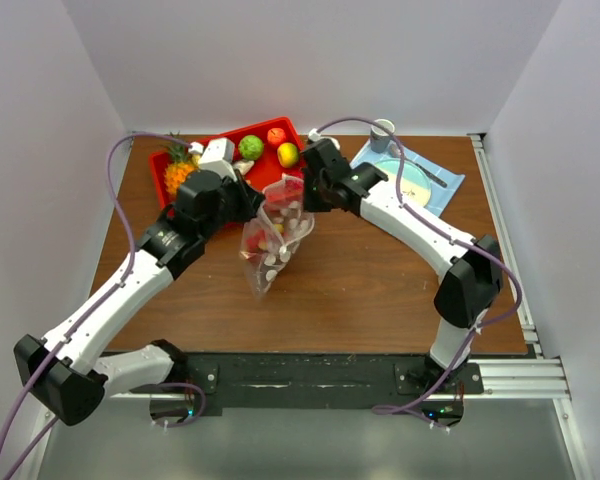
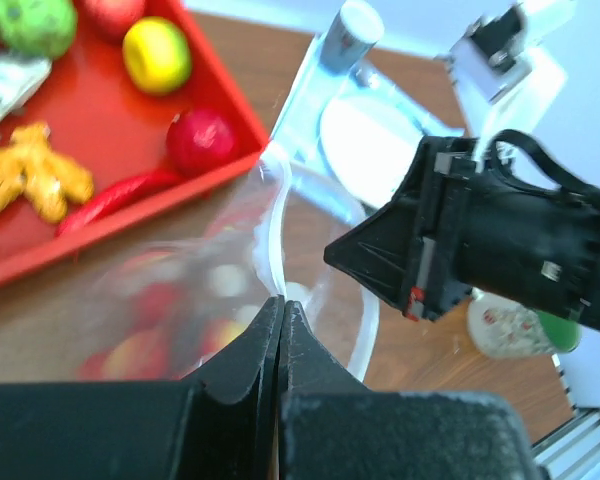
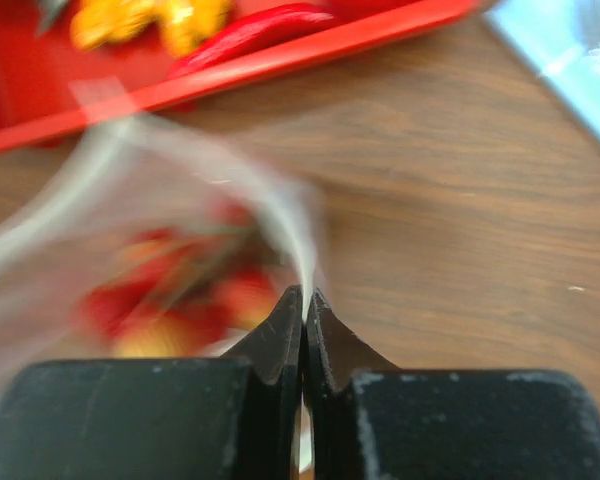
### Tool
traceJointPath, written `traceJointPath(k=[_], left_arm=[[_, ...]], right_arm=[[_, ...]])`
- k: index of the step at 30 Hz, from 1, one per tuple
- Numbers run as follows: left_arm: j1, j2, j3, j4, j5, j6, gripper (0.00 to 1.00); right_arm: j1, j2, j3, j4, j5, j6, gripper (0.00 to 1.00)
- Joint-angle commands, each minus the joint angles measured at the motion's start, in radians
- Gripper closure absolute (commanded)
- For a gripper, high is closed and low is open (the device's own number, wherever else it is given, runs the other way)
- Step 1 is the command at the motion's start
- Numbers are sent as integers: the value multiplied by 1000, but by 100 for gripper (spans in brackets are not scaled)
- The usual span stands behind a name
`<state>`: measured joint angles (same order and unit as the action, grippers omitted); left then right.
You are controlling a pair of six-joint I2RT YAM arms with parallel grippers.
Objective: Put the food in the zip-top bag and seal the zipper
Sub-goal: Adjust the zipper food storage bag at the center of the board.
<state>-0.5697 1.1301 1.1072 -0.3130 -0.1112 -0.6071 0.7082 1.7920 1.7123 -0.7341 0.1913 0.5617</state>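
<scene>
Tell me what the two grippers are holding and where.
The left gripper and right gripper each pinch the zip-top bag by its top rim.

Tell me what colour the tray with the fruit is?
Red. The tray shows best in the left wrist view.

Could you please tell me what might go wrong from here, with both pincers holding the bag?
1. The left pincer and right pincer each pinch only the thin zipper edge of the bag; the fruit inside may drag the slick plastic out of a grip.
2. The bag gapes open between them, so a tilt could spill fruit.
3. A yellow fruit and others lie in the red tray; sealing now might leave them out.
</scene>
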Motion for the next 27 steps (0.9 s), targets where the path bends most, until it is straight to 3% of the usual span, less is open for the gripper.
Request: traceJointPath(k=[1,3,4,7,13,25,26,27], left_arm=[[8,77,-4,44,51,3,100],[5,97,-33,78,67,-17,100],[5,93,-70,100,67,-20,100],[7,76,-89,117,45,-20,100],[5,77,-92,132,45,-23,100],[7,88,-89,147,53,-25,100],[5,88,-87,147,56,-25,100],[7,88,-86,146,61,-23,100]], right_arm=[[-53,-37,65,-28,-51,-34,87],[-29,-25,87,-47,-58,-39,78],[-17,-28,83,-54,-37,-43,68],[-24,-83,-52,-9,-17,-45,55],[-35,-190,-209,56,-9,-19,50],[-38,-91,-203,162,-89,53,55],[-38,-92,-203,165,-84,55,60],[-38,-109,-204,162,-75,55,81]])
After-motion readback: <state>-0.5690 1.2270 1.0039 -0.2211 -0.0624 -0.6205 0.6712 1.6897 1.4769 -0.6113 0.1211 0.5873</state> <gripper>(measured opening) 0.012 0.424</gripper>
